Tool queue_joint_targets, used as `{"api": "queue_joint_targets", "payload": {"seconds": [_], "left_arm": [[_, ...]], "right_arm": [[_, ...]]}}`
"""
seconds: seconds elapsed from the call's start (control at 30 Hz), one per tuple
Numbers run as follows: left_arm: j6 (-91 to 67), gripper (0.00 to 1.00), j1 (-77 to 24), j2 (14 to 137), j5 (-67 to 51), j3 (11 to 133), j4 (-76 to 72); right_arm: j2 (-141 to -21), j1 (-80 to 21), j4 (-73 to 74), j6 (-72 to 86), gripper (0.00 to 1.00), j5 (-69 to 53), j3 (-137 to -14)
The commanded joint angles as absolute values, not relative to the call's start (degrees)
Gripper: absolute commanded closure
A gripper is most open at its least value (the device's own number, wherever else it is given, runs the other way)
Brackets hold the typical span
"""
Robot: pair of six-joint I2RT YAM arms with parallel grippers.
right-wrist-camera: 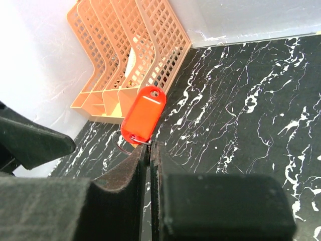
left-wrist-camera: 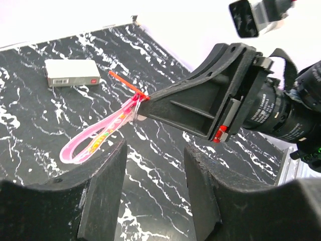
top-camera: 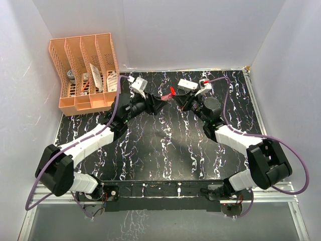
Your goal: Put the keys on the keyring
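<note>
My right gripper [right-wrist-camera: 150, 145] is shut on the keyring's thin metal ring [right-wrist-camera: 131, 142], held above the table at the back centre. A flat bright red plastic tag [right-wrist-camera: 144, 114] sticks up from the ring. In the left wrist view the right gripper [left-wrist-camera: 145, 101] reaches in from the right, the keyring's pink looped tag [left-wrist-camera: 85, 143] hangs down-left from its tip, and the red piece [left-wrist-camera: 125, 83] shows edge-on. My left gripper [left-wrist-camera: 155, 150] faces it a short way off, open, with nothing between its fingers. From above, the two grippers [top-camera: 159, 104] [top-camera: 176, 98] nearly meet at the red tag [top-camera: 172, 91].
An orange mesh file rack [top-camera: 85, 70] with several small items in it stands at the back left, also in the right wrist view [right-wrist-camera: 130, 55]. A white rectangular box [top-camera: 186, 85] [left-wrist-camera: 71, 73] lies on the black marbled table behind the grippers. White walls enclose three sides.
</note>
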State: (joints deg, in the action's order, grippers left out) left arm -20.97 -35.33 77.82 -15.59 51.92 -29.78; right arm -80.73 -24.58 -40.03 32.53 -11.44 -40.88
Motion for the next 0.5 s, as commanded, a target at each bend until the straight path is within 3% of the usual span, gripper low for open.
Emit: {"api": "queue_joint_targets", "payload": {"seconds": [0.0,0.33,0.47], "left_arm": [[-21.53,0.54,-35.06,76.42,-17.11,48.9,-45.2],[-19.42,0.66,-35.18,79.25,-17.08,43.17,-58.71],[-18.64,0.82,-35.31,82.35,-16.47,41.89,-64.8]], "right_arm": [[-78.09,-24.42,-40.64,37.87,1.0,-8.88,-44.38],[-77.98,-24.37,-39.26,41.33,1.0,-8.59,-45.08],[-77.63,-24.41,-38.52,42.19,1.0,-8.13,-45.2]]}}
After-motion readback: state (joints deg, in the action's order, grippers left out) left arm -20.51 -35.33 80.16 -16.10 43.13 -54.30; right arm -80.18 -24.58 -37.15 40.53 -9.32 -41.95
